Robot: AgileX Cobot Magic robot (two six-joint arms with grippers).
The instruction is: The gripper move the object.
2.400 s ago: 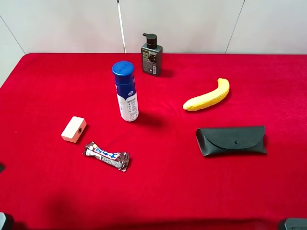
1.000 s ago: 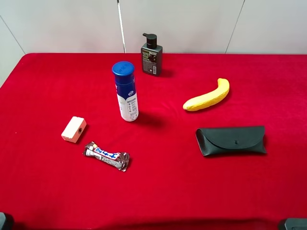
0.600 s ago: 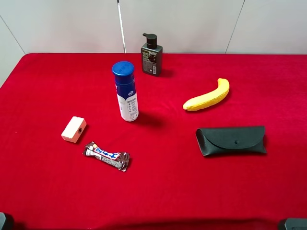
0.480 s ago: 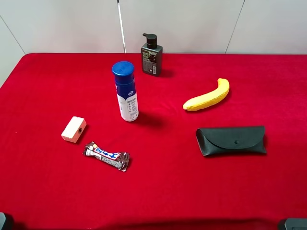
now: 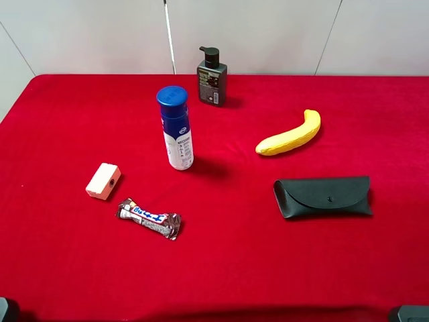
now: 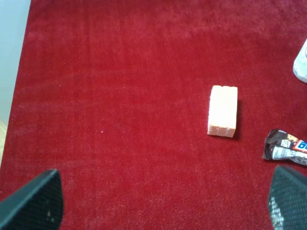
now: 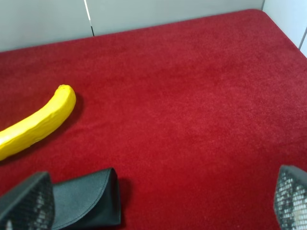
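Observation:
The yellow banana (image 5: 289,135) lies on the red table at the right of the middle, and it also shows in the right wrist view (image 7: 36,123). My right gripper (image 7: 158,199) is open and empty, well short of the banana, with its fingertips (image 7: 26,200) wide apart. My left gripper (image 6: 160,201) is open and empty over the left side of the table, near the cream block (image 6: 223,110). In the exterior view only dark bits of the arms show at the bottom corners.
A blue-capped bottle (image 5: 176,129) stands left of the middle and a dark pump bottle (image 5: 211,77) stands at the back. A black glasses case (image 5: 323,196) lies in front of the banana. A candy bar (image 5: 149,218) lies by the cream block (image 5: 103,181).
A dark part at the left edge of the exterior view has gone from sight since the earliest frame. None of the objects has moved.

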